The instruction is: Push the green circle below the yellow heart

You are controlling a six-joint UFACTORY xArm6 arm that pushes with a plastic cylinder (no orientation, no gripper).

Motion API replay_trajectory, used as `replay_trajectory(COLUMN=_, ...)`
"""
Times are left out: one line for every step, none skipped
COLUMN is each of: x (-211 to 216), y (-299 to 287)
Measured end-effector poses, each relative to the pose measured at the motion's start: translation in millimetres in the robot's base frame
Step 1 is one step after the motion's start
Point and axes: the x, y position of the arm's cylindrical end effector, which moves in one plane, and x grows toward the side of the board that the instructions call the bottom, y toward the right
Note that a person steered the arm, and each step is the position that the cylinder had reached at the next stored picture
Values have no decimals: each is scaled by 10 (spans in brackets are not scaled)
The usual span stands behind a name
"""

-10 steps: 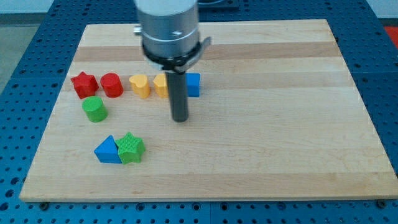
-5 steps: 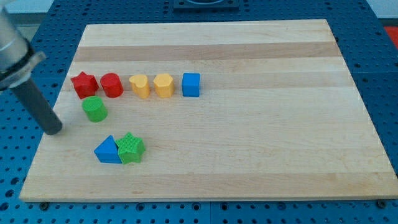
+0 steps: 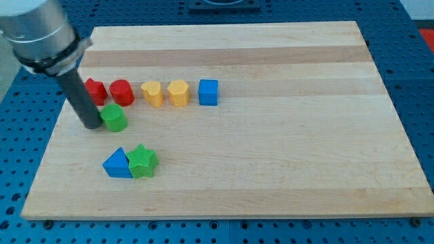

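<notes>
step: pushing green circle (image 3: 114,118) rightward | my tip (image 3: 91,125): bare rod, gripping nothing, touching circle's left side | yellow heart (image 3: 153,94): lying up-right of tip, past the circle | next: calling for a steady rightward shove, stopping under heart, avoiding red blocks (image 3: 121,92) above

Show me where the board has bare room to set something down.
Bare: everything to the view's right of the blue cube, and the strip along the view's top above the row. Crowded: the view's left, where my tip touches the green circle under the red blocks, with blue triangle and green star below.
</notes>
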Motion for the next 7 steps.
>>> replay_trajectory(x=-44, y=181)
replay_trajectory(x=-55, y=281)
replay_trajectory(x=-55, y=410)
replay_trajectory(x=-102, y=431)
replay_trajectory(x=-137, y=431)
replay_trajectory(x=-137, y=451)
replay_trajectory(x=-137, y=601)
